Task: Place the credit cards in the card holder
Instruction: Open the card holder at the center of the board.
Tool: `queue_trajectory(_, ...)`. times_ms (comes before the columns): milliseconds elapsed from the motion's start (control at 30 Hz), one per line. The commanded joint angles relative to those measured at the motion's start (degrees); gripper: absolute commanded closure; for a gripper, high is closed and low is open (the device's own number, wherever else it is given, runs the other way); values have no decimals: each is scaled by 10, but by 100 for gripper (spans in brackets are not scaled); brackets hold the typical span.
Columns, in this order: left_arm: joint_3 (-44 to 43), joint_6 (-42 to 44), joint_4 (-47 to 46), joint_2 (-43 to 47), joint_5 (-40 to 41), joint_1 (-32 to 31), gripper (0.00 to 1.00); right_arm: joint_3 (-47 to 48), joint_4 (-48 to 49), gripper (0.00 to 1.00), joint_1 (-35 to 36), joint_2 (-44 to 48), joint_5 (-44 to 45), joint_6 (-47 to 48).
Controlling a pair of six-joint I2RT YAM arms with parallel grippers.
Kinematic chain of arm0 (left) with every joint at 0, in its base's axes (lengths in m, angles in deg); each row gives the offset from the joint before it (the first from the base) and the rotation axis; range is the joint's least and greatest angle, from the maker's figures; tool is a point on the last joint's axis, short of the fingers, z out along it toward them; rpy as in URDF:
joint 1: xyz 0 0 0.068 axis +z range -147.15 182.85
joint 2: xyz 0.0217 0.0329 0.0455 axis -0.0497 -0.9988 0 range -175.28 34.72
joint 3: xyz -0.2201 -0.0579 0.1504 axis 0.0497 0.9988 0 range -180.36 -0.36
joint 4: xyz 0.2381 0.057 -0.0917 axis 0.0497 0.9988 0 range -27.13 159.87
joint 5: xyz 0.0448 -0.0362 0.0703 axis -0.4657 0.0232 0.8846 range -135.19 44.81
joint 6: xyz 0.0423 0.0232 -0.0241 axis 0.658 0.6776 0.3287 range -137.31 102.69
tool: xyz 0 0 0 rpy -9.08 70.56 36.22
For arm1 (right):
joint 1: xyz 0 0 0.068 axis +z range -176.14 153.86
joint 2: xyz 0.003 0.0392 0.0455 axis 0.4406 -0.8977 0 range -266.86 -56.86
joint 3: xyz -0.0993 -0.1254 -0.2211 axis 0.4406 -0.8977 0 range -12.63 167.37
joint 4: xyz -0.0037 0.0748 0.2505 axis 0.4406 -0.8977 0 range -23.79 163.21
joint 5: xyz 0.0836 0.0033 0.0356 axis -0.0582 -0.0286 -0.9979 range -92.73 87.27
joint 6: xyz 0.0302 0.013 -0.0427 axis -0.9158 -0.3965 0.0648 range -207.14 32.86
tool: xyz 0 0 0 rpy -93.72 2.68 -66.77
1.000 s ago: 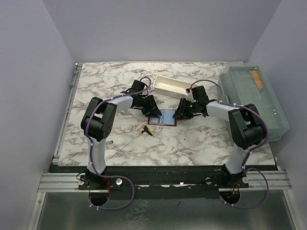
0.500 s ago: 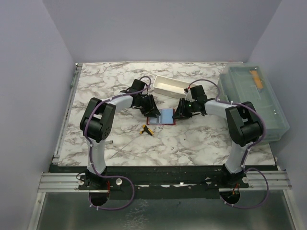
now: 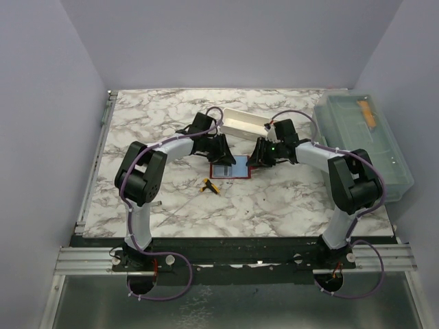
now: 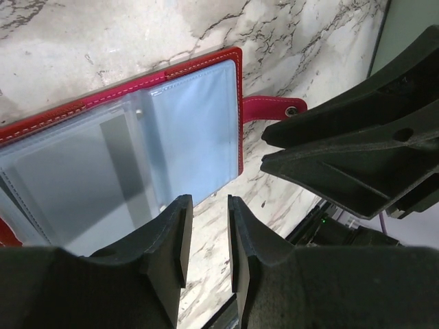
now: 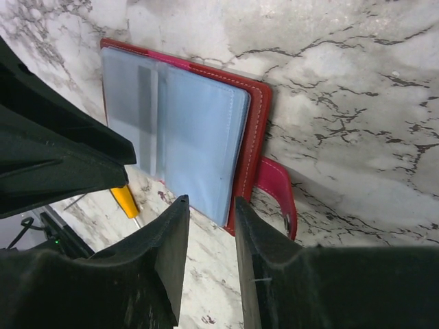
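Observation:
The card holder (image 3: 232, 169) lies open on the marble, red with a blue-grey lining of clear sleeves (image 4: 137, 147). Its red snap strap (image 5: 278, 195) sticks out on the right. My left gripper (image 4: 209, 229) hovers open at the holder's far left edge with nothing between its fingers. My right gripper (image 5: 211, 226) hovers open at the holder's right edge beside the strap, also holding nothing. From above, the left gripper (image 3: 223, 151) and right gripper (image 3: 258, 154) face each other across the holder. No loose credit cards show. I cannot tell whether one sits in the sleeves.
A long white tray (image 3: 243, 123) stands just behind the grippers. A clear lidded bin (image 3: 363, 140) fills the right side. A yellow-handled thin tool (image 3: 209, 186) lies in front of the holder's left corner, its handle (image 5: 125, 200) also showing in the right wrist view.
My left gripper has shifted right, closer over the holder's far left part. The right gripper has barely moved. The holder's left side now shows lighter and darker patches.

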Motion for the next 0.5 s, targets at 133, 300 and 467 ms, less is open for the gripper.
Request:
queue_trajectory(133,-12,-6,-13,-12,-12,1,67,11,37,65,2,-20,-57,-15)
queue_trajectory(300,-15,-15,-13,-28,-23,1,68,7,53,67,2,-31,-66,-21)
queue_trajectory(467,-14,-15,-13,-34,-16,0,69,4,61,67,2,-37,-62,-26)
